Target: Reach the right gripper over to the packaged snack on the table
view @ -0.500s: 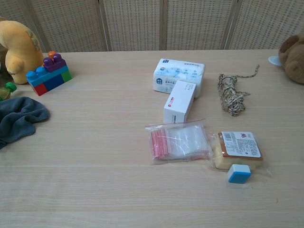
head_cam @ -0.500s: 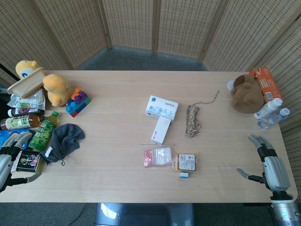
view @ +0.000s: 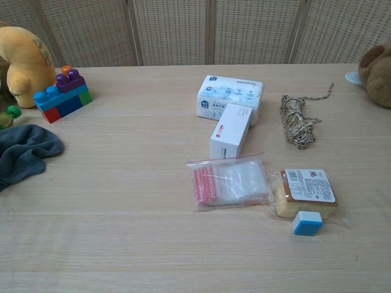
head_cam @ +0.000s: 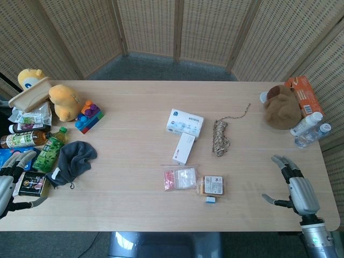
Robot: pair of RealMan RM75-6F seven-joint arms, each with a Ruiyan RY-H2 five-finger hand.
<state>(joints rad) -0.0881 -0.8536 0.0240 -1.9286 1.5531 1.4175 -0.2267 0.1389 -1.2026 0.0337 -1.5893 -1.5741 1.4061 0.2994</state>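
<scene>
The packaged snack (head_cam: 213,185) (view: 304,191) is a small cake in clear wrap with a white label, lying flat near the table's front middle. A small blue block (head_cam: 210,199) (view: 306,223) sits against its front edge. My right hand (head_cam: 294,187) hovers at the table's right front corner, well to the right of the snack, fingers apart and holding nothing. My left hand (head_cam: 12,180) is at the left front edge, also spread and holding nothing. Neither hand appears in the chest view.
A clear zip bag (head_cam: 180,178) lies just left of the snack. Behind stand a white box (head_cam: 184,148), a tissue pack (head_cam: 184,122) and a twine bundle (head_cam: 220,137). A brown plush (head_cam: 281,107) and bottles (head_cam: 308,129) crowd the right edge; a grey cloth (head_cam: 72,159) lies left.
My right hand has shifted a little to the left. The left hand and all objects stay where they were.
</scene>
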